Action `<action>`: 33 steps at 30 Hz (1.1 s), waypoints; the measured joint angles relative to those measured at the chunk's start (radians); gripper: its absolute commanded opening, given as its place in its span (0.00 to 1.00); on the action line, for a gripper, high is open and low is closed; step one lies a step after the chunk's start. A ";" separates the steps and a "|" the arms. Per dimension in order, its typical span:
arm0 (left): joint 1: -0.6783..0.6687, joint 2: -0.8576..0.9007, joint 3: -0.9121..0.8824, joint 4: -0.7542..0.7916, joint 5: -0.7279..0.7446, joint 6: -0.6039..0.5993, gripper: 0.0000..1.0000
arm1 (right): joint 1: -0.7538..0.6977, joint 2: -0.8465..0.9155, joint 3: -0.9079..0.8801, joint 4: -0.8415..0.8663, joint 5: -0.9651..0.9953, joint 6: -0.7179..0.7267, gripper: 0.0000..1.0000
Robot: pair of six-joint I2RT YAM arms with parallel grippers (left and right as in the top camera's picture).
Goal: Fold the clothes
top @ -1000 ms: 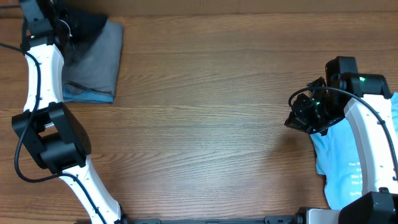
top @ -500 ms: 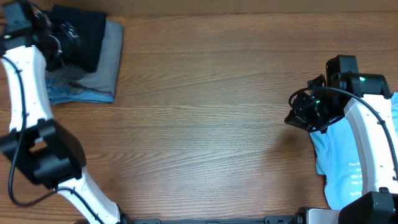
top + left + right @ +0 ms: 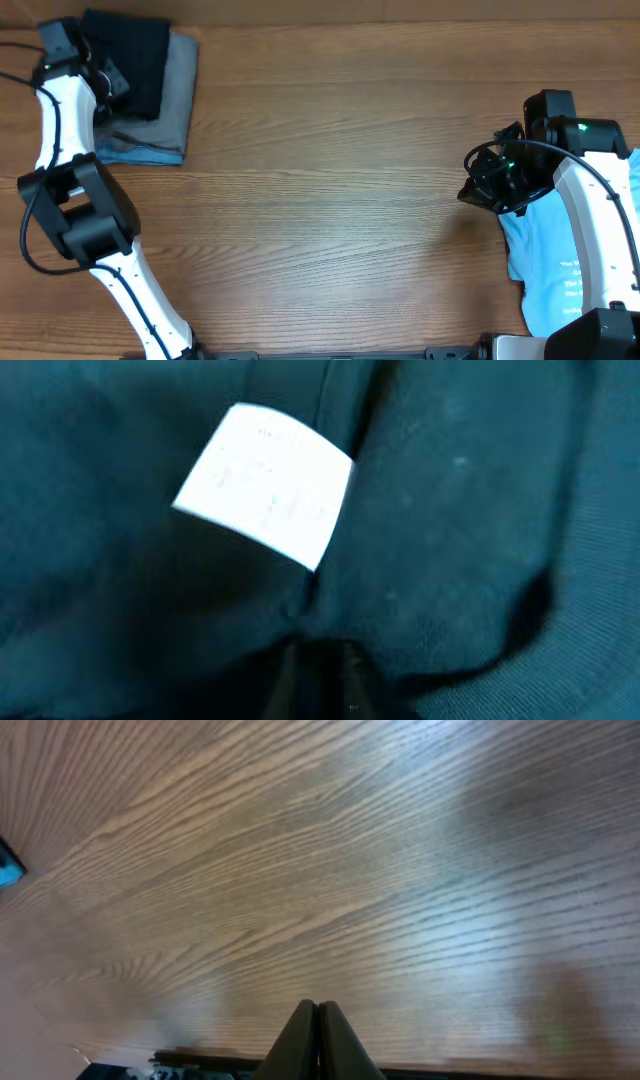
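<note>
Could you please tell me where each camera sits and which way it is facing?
Overhead: above the table, looking straight down; left arm, right arm and light blue tee show.
Left wrist: pressed close over the black shirt and its white label; the left pincer barely shows.
Right wrist: faces the bare table; the shut right pincer shows.
Shared: overhead and left wrist both see the black shirt.
</note>
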State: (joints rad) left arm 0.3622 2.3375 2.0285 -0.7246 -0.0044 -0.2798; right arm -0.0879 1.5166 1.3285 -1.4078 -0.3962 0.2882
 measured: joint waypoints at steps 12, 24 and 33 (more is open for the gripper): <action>-0.001 -0.184 0.091 -0.221 0.119 0.108 0.71 | 0.000 -0.005 0.000 0.110 0.000 0.000 0.04; -0.317 -0.805 0.203 -0.818 0.214 0.305 1.00 | 0.000 -0.360 0.093 0.269 -0.065 -0.111 0.45; -0.682 -0.918 0.036 -0.959 0.003 0.151 1.00 | 0.000 -0.562 0.095 0.156 -0.209 -0.127 1.00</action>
State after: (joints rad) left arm -0.3202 1.4193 2.0644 -1.6836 -0.0017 -0.1287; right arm -0.0879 0.9543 1.4235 -1.2522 -0.6052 0.1608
